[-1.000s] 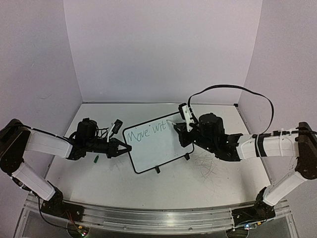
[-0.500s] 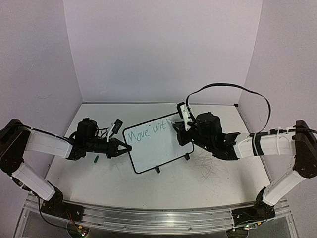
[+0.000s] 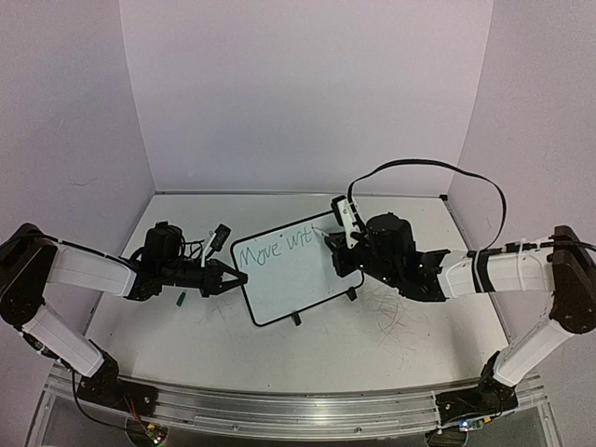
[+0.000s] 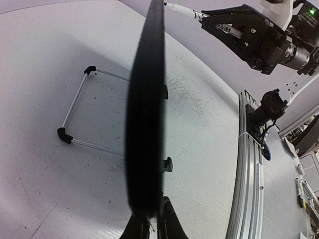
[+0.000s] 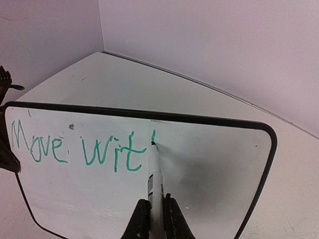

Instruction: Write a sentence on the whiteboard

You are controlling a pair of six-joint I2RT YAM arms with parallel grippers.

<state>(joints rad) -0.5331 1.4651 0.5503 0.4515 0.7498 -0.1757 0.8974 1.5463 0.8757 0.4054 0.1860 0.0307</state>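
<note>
The right jaws are clenched on a marker (image 5: 155, 175), whose tip is pressed to the whiteboard (image 5: 214, 159) just right of the green lettering (image 5: 75, 149). There "Move wit" can be read, and a short upright stroke is begun beside it. The left jaws are clamped on the board's left edge. The board is propped at a tilt on its feet on the table (image 3: 391, 345), between the two arms. The writing is judged to be mid-sentence, within its second word. Next, the stroke must be drawn downward under even pressure, with the board braced against slipping.
</note>
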